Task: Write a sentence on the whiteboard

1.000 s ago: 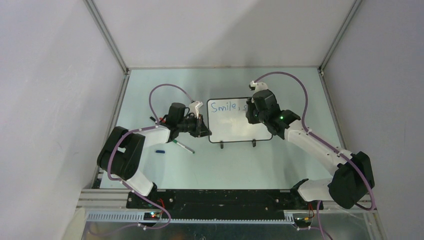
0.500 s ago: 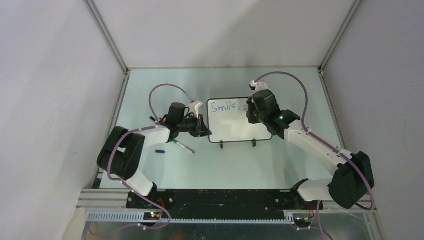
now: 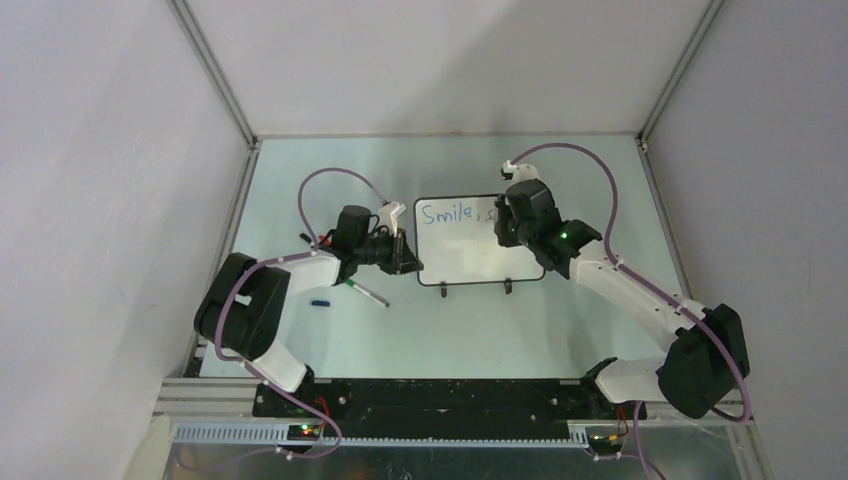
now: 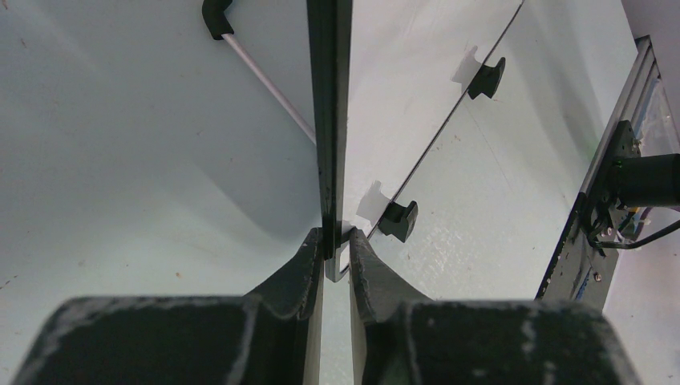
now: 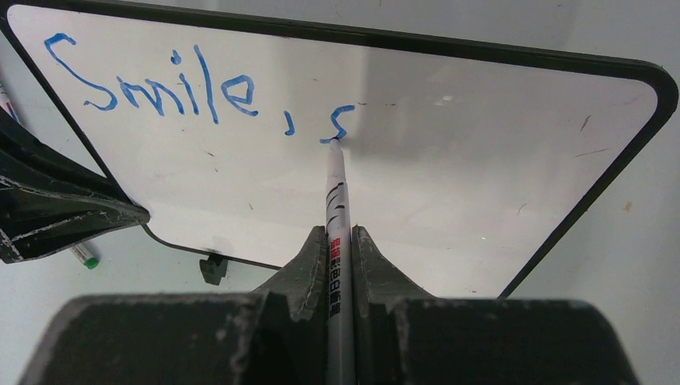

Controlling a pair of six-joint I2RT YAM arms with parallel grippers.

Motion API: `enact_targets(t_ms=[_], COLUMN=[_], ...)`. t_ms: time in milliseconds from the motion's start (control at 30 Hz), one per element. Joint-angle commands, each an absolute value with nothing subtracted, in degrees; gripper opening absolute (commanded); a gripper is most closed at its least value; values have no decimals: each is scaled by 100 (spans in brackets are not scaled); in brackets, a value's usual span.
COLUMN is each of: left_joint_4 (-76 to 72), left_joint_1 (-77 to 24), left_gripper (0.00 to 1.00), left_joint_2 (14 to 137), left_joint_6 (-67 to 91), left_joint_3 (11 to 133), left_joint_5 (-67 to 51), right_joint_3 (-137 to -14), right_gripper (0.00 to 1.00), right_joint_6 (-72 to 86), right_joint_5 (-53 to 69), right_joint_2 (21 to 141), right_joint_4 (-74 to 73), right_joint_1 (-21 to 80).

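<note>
The left arm is bending inward, its left hand (image 4: 333,238) pinching the side edge of the whiteboard (image 5: 481,192) between narrow jaws. The right arm is reaching forward and leftward, its right hand (image 5: 337,234) clamping a marker (image 5: 334,180) tightly.

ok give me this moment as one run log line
left gripper: shut on whiteboard edge | right gripper: shut on marker, tip at the s | sentence: Smile, s
</note>
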State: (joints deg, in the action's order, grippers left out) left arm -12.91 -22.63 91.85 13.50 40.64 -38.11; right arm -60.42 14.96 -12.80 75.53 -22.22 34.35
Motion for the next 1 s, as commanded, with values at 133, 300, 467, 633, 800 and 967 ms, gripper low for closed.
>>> enact_targets(t_ms=[133, 300, 467, 633, 800, 967], left_joint_4=[-1195, -1195, -1184, -1183, -1183, -1184], left_joint_1=[-2251, -2255, -2253, -2255, -2264, -2267], left_gripper=[16, 16, 17, 16, 17, 17], left_joint_2=[9061, 9065, 9061, 9058, 9046, 9053], left_joint_6=[1239, 1239, 1232, 1230, 1230, 1230], left_joint_3=[4206, 4202, 4203, 4202, 4203, 4209], left_joint_5=[-3686, -3688, -3672, -3666, -3667, -3673], right_joint_3=[-6161, -6156, -6013, -5944, -5949, -5945], right_gripper=[0, 0, 0, 0, 0, 0], right_joint_6=[1556, 1590, 1624, 1642, 1649, 1648], right_joint_5=[-1475, -1341, -1230, -1136, -1093, -1090], right_joint_2=[7361, 7154, 6811, 6728, 6845, 6940], right_joint_4=[-2103, -2130, -2013, -1945, -1921, -1893], right_joint_1=[3357, 3342, 3260, 3143, 3134, 3127])
